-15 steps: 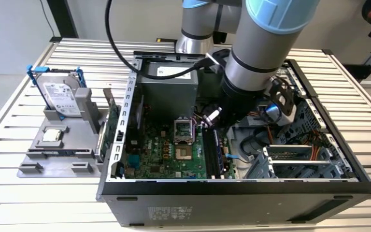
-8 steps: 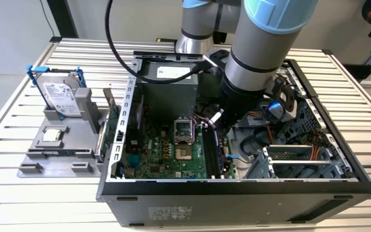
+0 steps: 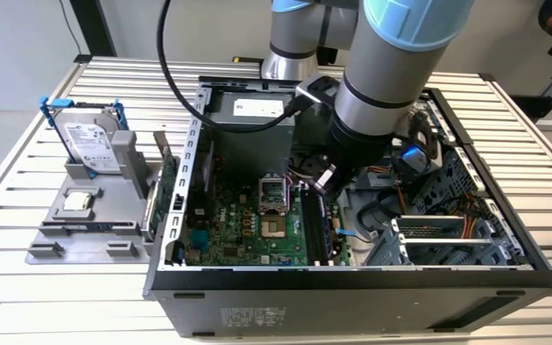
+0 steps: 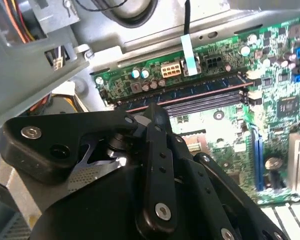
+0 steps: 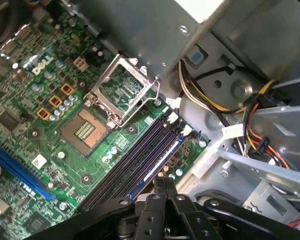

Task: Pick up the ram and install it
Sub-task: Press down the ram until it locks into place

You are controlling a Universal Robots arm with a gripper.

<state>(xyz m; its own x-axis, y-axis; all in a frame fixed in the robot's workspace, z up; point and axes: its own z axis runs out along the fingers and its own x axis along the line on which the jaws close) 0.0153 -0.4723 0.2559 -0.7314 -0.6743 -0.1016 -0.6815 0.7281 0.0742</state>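
The ram [image 3: 312, 224] is a long dark stick standing on edge in one of the memory slots of the motherboard [image 3: 247, 230], inside the open computer case. In the second wrist view the ram [image 4: 190, 92] shows as a dark strip along the outermost slot. My gripper [image 3: 326, 181] hangs just above the far end of that stick. Its black fingers [image 5: 163, 186] are pressed together with nothing visible between them. In the first wrist view the slots [image 5: 140, 160] run right below the fingertips. Whether the tips touch the stick is hidden.
The case walls [image 3: 195, 144] surround the work area, with a drive cage [image 3: 448, 237] and cable bundles [image 5: 250, 115] at the exterior view's right. The open processor socket [image 3: 272, 192] lies beside the slots. A hard drive in a blue frame [image 3: 89, 140] stands on a grey holder outside.
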